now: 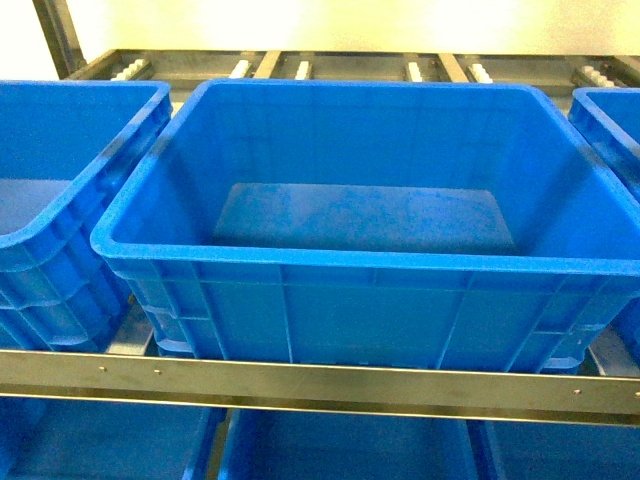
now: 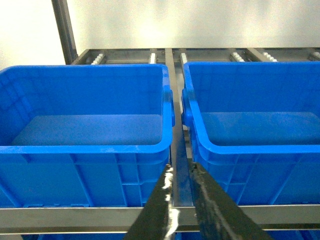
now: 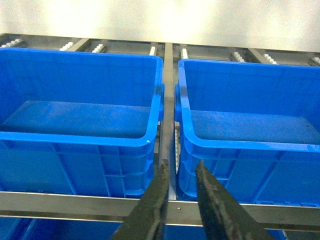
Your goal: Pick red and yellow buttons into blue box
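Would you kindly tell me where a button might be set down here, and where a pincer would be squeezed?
The flat floor of the middle blue box, walled by its four sides, is bare throughout. The neighbouring crate on the left also shows bare floor. It is tight in the narrow gaps between crates and along the metal shelf rail in front.

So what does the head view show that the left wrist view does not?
Only the head view shows the middle crate whole, with parts of three crates on the shelf below. Only the left wrist view shows the left claw, its tips slightly apart, over the gap between two crates. Both show bare crate floors, no buttons, the front rail and rollers behind.
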